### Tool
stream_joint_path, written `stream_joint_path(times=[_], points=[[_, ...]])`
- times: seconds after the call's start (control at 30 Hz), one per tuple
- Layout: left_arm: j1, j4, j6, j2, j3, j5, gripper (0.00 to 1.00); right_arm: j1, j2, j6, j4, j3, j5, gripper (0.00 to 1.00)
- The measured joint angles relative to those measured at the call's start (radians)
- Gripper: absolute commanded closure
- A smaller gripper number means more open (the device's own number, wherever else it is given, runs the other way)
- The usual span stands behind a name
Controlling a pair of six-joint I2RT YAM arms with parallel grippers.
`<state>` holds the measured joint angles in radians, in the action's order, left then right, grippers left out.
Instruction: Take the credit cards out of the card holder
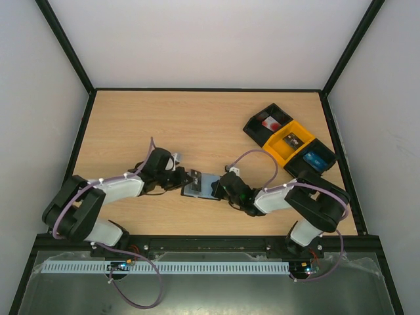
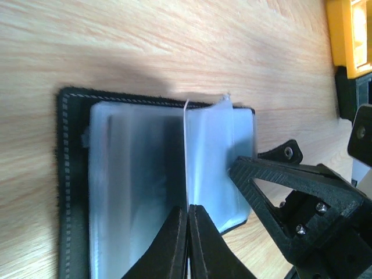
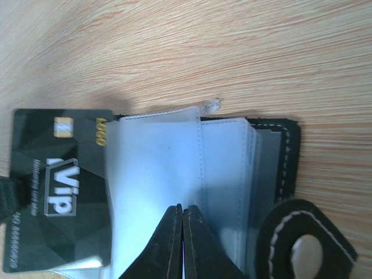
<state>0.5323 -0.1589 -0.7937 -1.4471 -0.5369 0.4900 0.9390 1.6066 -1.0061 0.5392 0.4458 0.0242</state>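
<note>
From above, my left tool [image 1: 188, 178] and right tool [image 1: 218, 187] face each other, tips apart, over the open holder [image 1: 201, 184], which lies flat on the tabletop [image 1: 197, 125] between them. The bins [image 1: 279, 154] stand well beyond the right tool, toward the far right. Through the left wrist, my left tool [image 2: 187, 208] is closed, its tips pinching a black card, seen edge-on, that stands up over the holder [image 2: 70, 174]. The pale sleeves spread to the left of the tips, and the right tool sits just to their right, at the holder's edge. Through the right wrist, my right tool [image 3: 182, 208] is narrow, tips pressed together over a sleeve [image 3: 151, 168]; I cannot tell whether a sheet is caught between them. To the left of these tips the black card [image 3: 58, 186] is fully out of the sleeve. To the right, the holder's stitched edge [image 3: 289, 145] and snap strap [image 3: 305, 247] show.
</note>
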Motion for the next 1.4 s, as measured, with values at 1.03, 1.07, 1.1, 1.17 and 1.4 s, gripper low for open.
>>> stream_joint_path(times=[1.03, 1.07, 1.1, 1.17, 1.4], points=[[-0.039, -0.043, -0.210, 0.452, 0.074, 0.038, 0.98, -0.002, -0.183, -0.371, 0.621, -0.162, 0.269, 0.31], [-0.039, -0.064, -0.227, 0.458, 0.085, 0.048, 0.98, -0.002, -0.170, -0.387, 0.638, -0.156, 0.271, 0.33], [-0.038, -0.076, -0.238, 0.463, 0.090, 0.056, 0.98, -0.002, -0.161, -0.394, 0.647, -0.150, 0.273, 0.35], [-0.039, -0.105, -0.257, 0.471, 0.102, 0.068, 0.98, -0.002, -0.142, -0.412, 0.666, -0.136, 0.278, 0.43], [-0.038, -0.184, -0.315, 0.485, 0.134, 0.100, 0.98, -0.001, -0.122, -0.435, 0.706, -0.115, 0.293, 0.86]])
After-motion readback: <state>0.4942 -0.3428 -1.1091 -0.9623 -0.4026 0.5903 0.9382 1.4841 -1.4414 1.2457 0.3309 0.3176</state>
